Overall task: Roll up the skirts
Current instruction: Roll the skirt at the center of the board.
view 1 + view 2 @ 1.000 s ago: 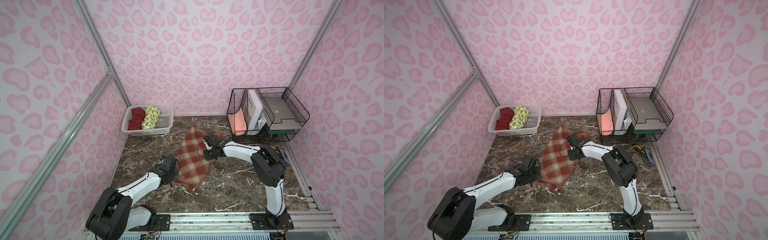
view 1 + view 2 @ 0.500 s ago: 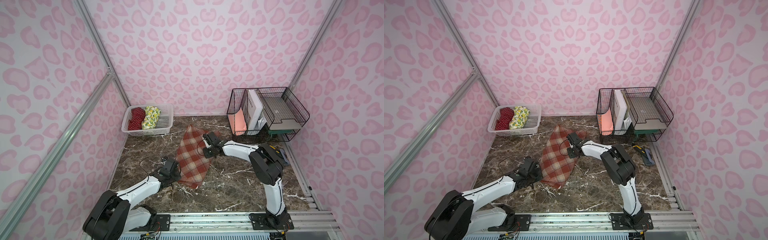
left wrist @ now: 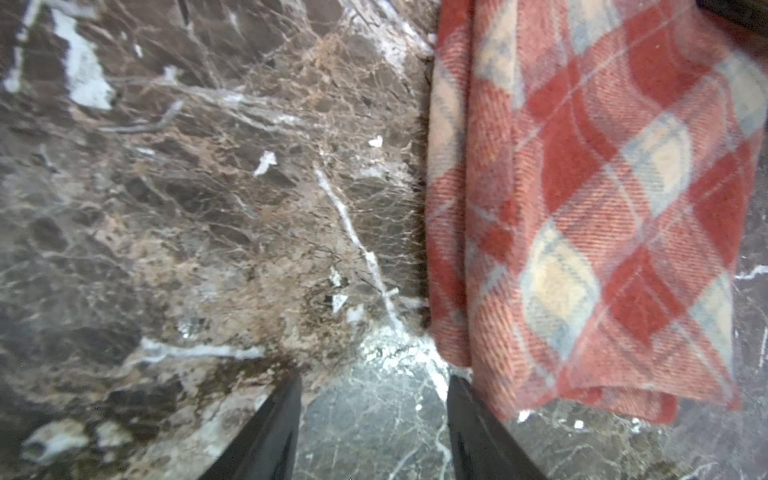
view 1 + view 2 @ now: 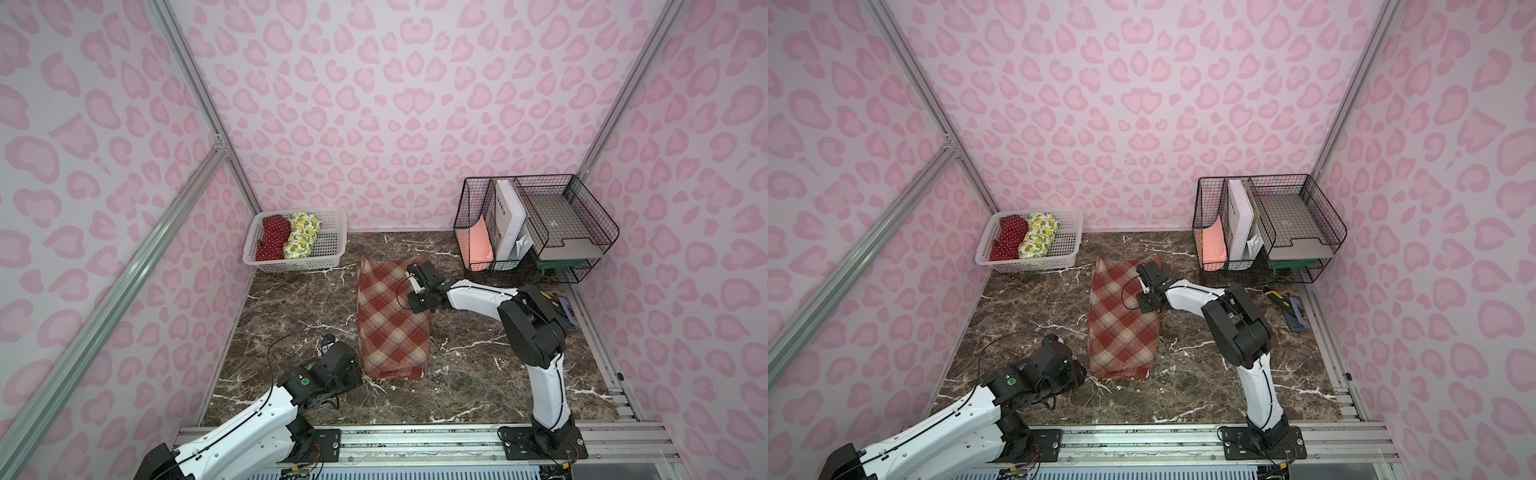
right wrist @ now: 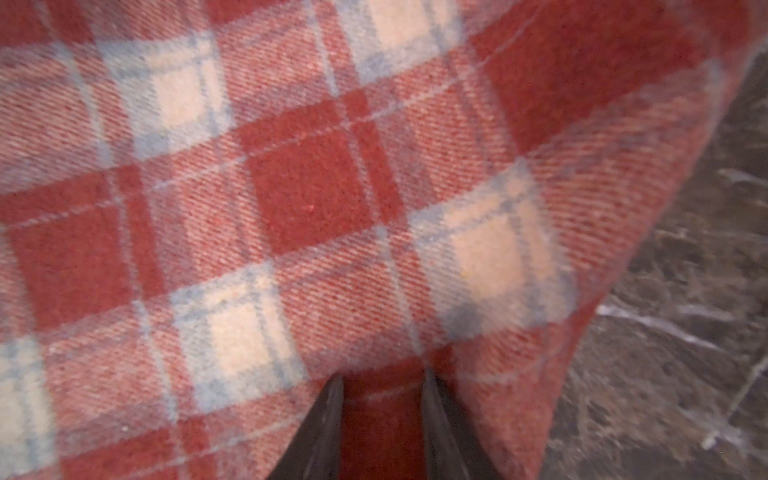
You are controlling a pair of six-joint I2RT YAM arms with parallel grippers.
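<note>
The plaid skirt (image 4: 390,324) (image 4: 1121,328) lies on the marble table as a long folded strip running front to back. My left gripper (image 4: 354,373) (image 3: 374,382) stands open just left of its near corner, with only bare marble between the fingers and the skirt (image 3: 582,208) beside it. My right gripper (image 4: 410,290) (image 5: 382,378) is shut on a fold of the plaid skirt (image 5: 311,187) at its far right edge. The red polka-dot skirt (image 4: 272,237) and the lemon skirt (image 4: 301,235) lie rolled in the white basket (image 4: 332,212).
A black wire desk organizer (image 4: 540,224) with papers and a pink folder stands at the back right. Small tools (image 4: 1291,309) lie by the right edge. The basket sits at the back left against the wall. An aluminium rail runs along the front.
The plaid skirt swung from a diagonal lie to straight front-to-back. My left gripper drew back toward the front, closed briefly, then opened off the near corner. The right gripper kept its hold.
</note>
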